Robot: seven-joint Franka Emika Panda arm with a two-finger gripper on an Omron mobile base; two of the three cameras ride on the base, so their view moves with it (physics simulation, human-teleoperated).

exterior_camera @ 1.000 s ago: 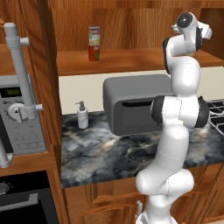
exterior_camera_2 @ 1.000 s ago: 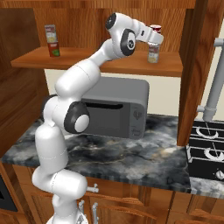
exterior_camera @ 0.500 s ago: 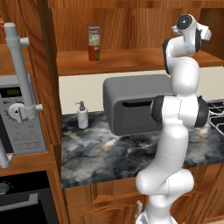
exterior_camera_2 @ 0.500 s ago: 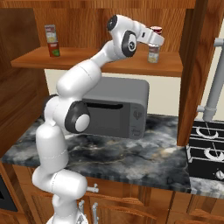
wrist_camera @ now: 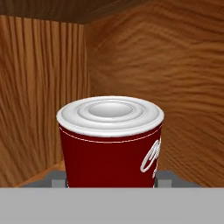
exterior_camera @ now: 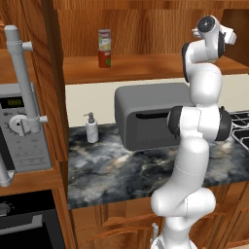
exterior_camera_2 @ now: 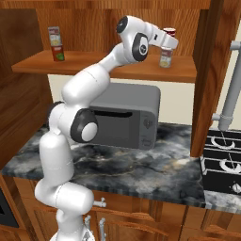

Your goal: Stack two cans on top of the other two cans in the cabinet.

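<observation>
The red-and-white can [wrist_camera: 111,140] sits between my fingertips [wrist_camera: 165,176], and my gripper [exterior_camera_2: 168,40] is shut on it. It is held at the right end of the cabinet [exterior_camera_2: 94,66] shelf, just above the grey-green can [exterior_camera_2: 164,57]; whether the two touch is hidden by the hand. At the shelf's left end the yellow-green can [exterior_camera: 104,39] stands upright on the plain red can [exterior_camera: 103,58], also seen as a stack [exterior_camera_2: 56,43] from the right. My hand [exterior_camera: 226,36] reaches in near the cabinet's right wall.
A grey microwave [exterior_camera: 146,116] stands on the dark marble counter [exterior_camera: 112,165] under the shelf, with a soap dispenser [exterior_camera: 91,129] beside it. A wall oven unit [exterior_camera: 24,131] is at the left; stove burners [exterior_camera_2: 223,160] are at the right, past a wooden post [exterior_camera_2: 207,75].
My gripper has edged slightly to the right with the red-and-white can, closer to directly over the grey-green can. The stack at the left has not moved.
</observation>
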